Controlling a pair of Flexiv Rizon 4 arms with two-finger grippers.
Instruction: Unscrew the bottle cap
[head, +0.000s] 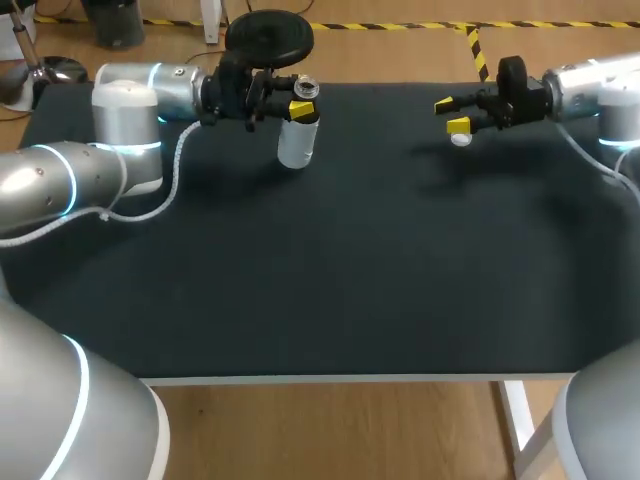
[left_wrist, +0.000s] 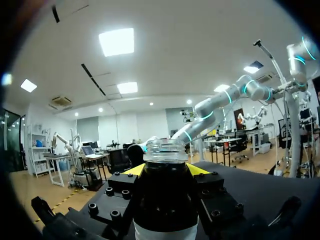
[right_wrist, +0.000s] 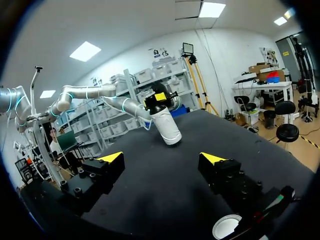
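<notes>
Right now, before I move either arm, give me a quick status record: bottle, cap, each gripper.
bottle: mouth open, no cap on it
cap: white, off the bottle, beneath the right gripper, not between its fingers
left gripper: shut on the bottle just below the neck
right gripper: open, holding nothing, well apart from the bottle
task state: cap looks already removed

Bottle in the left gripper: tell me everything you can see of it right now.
The bottle has a white, plastic-looking body, a dark upper part and a clear threaded neck. Its mouth is open and uncovered. It stands about upright toward the far side of the table, its base seemingly resting on the dark top. The left gripper is shut on it just below the neck, with a yellow tip on either side. Nothing else touches it.
</notes>
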